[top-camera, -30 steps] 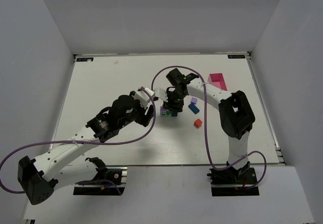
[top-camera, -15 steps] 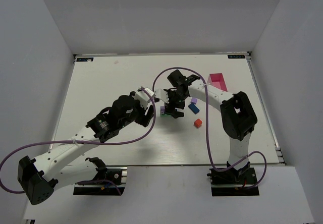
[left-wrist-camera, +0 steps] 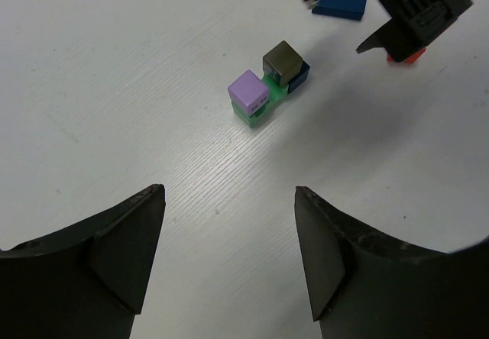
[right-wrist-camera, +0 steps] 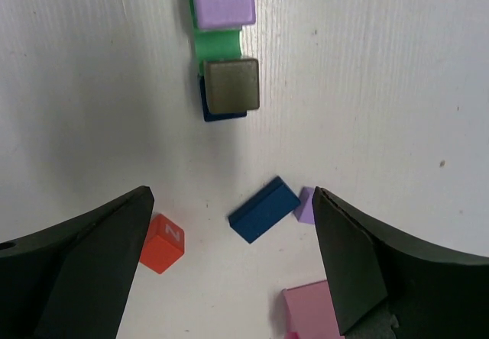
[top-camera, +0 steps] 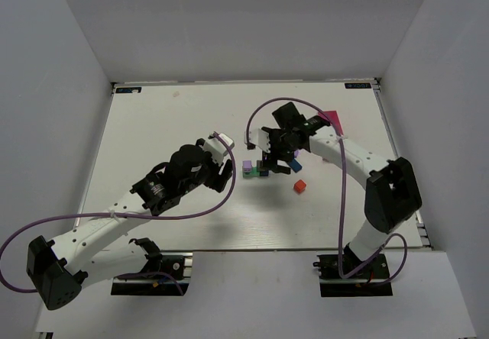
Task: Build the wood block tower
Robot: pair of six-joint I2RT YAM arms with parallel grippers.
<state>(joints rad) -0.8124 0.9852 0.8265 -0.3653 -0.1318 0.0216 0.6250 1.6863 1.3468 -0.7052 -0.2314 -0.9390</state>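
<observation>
The wood block tower point(left-wrist-camera: 266, 87) is a small cluster on the white table: a purple cube point(left-wrist-camera: 247, 88) on a green block point(left-wrist-camera: 256, 110), and a grey-brown cube point(left-wrist-camera: 281, 62) on a dark blue block point(left-wrist-camera: 300, 77). It also shows in the top view point(top-camera: 250, 169) and in the right wrist view point(right-wrist-camera: 221, 45). My right gripper point(right-wrist-camera: 231, 194) is open and empty, hovering just right of the stack point(top-camera: 276, 163). My left gripper point(left-wrist-camera: 229, 192) is open and empty, a short way left of the stack point(top-camera: 225, 169).
A flat blue block point(right-wrist-camera: 263, 209), a small purple cube point(right-wrist-camera: 306, 204) and a red cube point(right-wrist-camera: 162, 243) lie loose under the right gripper. The pink box point(top-camera: 330, 117) stands at the back right. The red cube point(top-camera: 299, 187) lies right of the stack.
My right gripper has drawn back to the right, off the stack, and the grey-brown cube stays on the dark blue block. The right arm's elbow swung outward. The left arm has not moved.
</observation>
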